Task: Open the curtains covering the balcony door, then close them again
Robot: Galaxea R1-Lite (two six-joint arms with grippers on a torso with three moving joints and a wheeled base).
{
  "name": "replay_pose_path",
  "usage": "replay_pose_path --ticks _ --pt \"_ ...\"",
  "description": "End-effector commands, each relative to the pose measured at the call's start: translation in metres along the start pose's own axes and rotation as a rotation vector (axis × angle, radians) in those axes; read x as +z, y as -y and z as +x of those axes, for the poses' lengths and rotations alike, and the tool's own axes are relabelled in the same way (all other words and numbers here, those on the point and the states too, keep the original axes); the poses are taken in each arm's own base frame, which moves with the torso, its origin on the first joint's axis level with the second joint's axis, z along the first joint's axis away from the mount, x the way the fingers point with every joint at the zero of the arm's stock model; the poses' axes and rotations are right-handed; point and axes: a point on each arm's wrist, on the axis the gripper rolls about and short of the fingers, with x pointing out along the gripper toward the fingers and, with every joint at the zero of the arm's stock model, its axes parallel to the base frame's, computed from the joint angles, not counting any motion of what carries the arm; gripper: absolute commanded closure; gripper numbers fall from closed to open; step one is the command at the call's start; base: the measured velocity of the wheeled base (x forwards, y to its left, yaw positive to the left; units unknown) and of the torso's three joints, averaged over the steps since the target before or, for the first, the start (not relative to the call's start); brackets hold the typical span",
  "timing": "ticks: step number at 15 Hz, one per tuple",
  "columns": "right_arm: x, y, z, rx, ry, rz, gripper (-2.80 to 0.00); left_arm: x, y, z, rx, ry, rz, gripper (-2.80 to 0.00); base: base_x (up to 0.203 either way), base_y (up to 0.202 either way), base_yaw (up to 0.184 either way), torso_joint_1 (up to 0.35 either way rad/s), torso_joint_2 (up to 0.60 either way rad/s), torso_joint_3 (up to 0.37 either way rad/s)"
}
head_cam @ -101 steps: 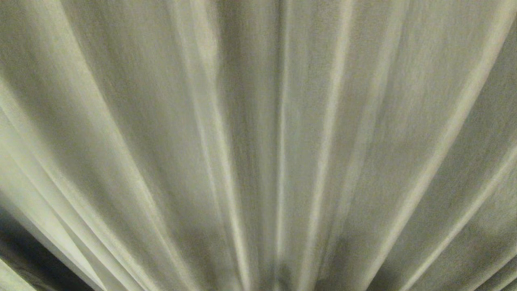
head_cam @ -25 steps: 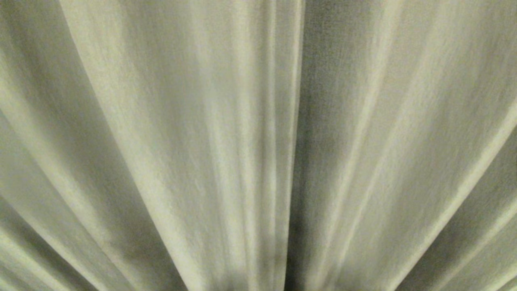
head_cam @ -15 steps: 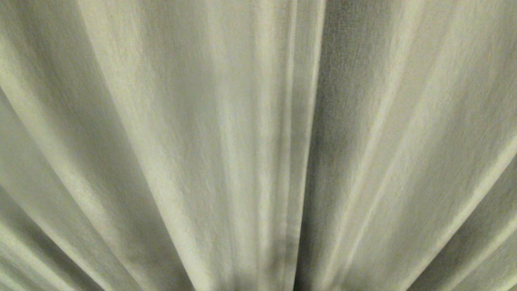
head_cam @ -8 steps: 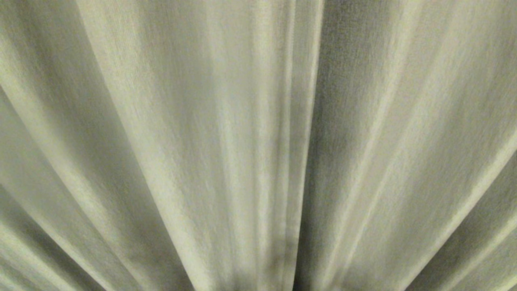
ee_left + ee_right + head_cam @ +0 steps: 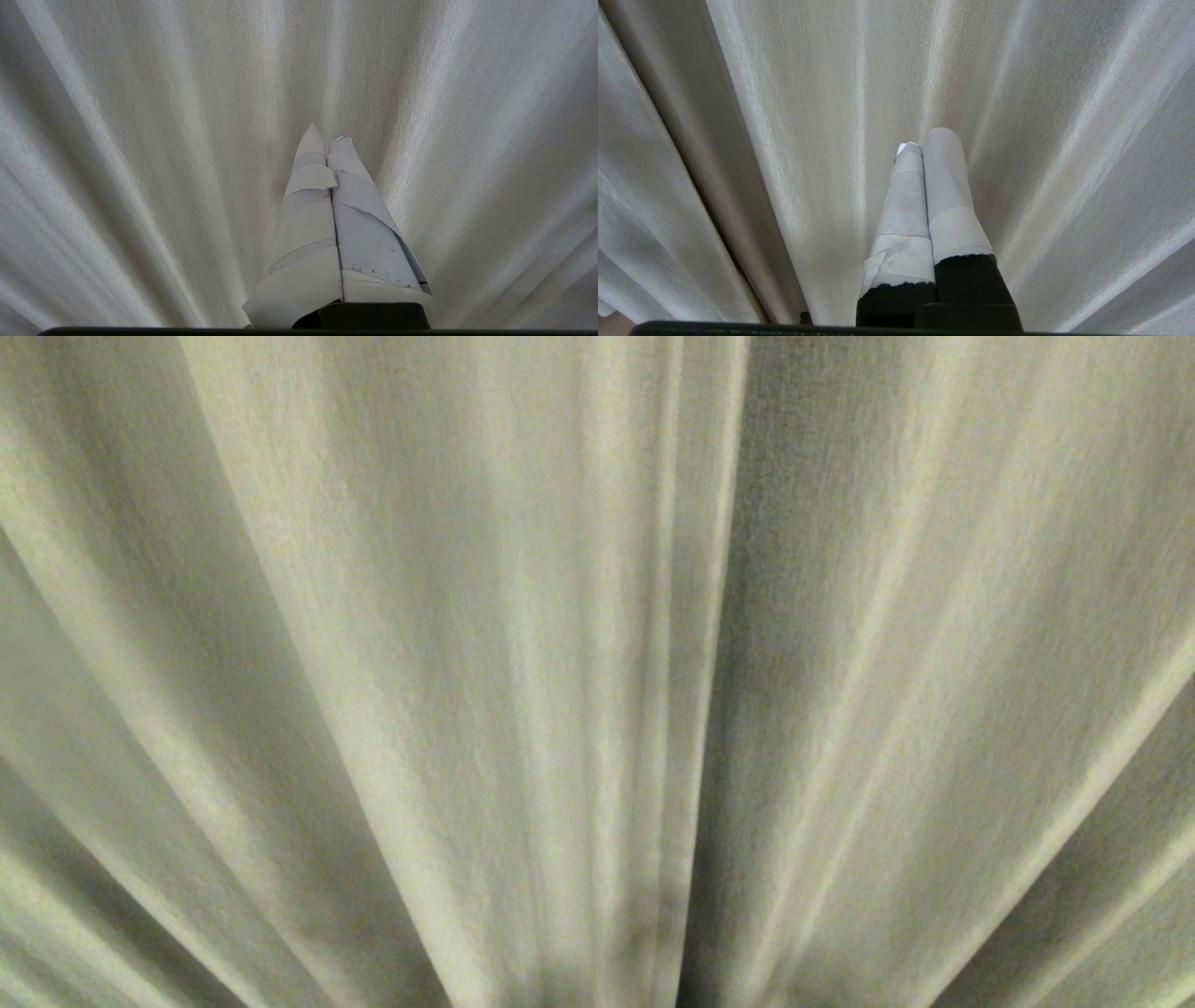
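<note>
Across the whole head view hang the curtains (image 5: 485, 644), cream-white fabric in long folds that fan out from the bottom centre; a hemmed edge runs down just right of centre, with a darker fold beside it (the balcony door is hidden behind them). Centred low in the left wrist view, the left gripper (image 5: 326, 135) points at the cloth with its taped fingers pressed together, holding nothing. Likewise the right gripper (image 5: 927, 142) sits low centre in its view, closed and empty, fabric filling everything behind it.
</note>
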Motion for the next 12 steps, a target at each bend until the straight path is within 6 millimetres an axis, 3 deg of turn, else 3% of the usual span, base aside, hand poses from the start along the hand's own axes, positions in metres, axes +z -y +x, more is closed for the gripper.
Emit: replay_pose_path --ticks 1,12 --pt "0.0000 0.0000 0.0001 0.000 -0.002 0.002 0.00 0.0000 0.0000 0.0000 0.001 0.001 -0.001 0.00 0.000 0.000 0.000 0.000 0.00 0.000" --pt "-0.0001 0.0000 0.0001 0.001 -0.002 -0.003 0.00 0.0000 0.0000 0.0000 0.001 0.001 -0.001 0.00 0.000 0.000 0.000 0.000 0.00 0.000"
